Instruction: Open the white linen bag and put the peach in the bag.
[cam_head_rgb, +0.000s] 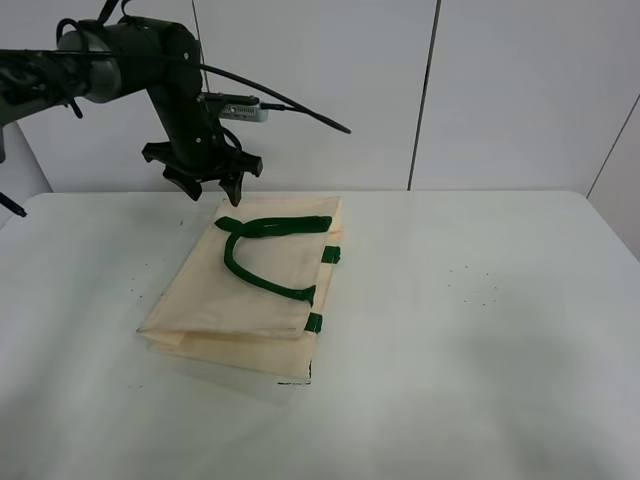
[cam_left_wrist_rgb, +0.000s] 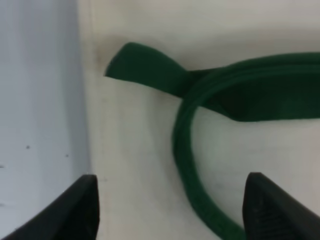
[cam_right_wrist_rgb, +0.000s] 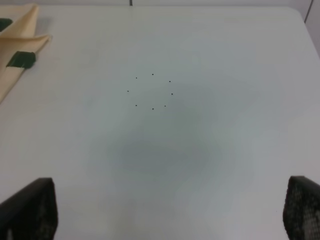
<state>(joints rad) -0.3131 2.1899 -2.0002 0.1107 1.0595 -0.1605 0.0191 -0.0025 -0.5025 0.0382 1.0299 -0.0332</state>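
Observation:
The white linen bag (cam_head_rgb: 255, 300) lies flat on the table, left of centre, with its dark green strap handles (cam_head_rgb: 262, 252) looped on top. My left gripper (cam_head_rgb: 207, 190) hangs open well above the bag's left part, holding nothing. In the left wrist view the green handle (cam_left_wrist_rgb: 200, 130) curves on the cream fabric (cam_left_wrist_rgb: 135, 150) between the spread fingertips (cam_left_wrist_rgb: 80, 210). A corner of the bag (cam_right_wrist_rgb: 15, 55) with a green tab (cam_right_wrist_rgb: 21, 59) shows in the right wrist view. My right gripper (cam_right_wrist_rgb: 170, 210) is open over bare table. The peach is not in view.
The white table (cam_head_rgb: 480, 300) extends to the right of the bag, with small dark specks (cam_right_wrist_rgb: 152, 92) on it. White wall panels (cam_head_rgb: 500, 90) stand behind the table's far edge.

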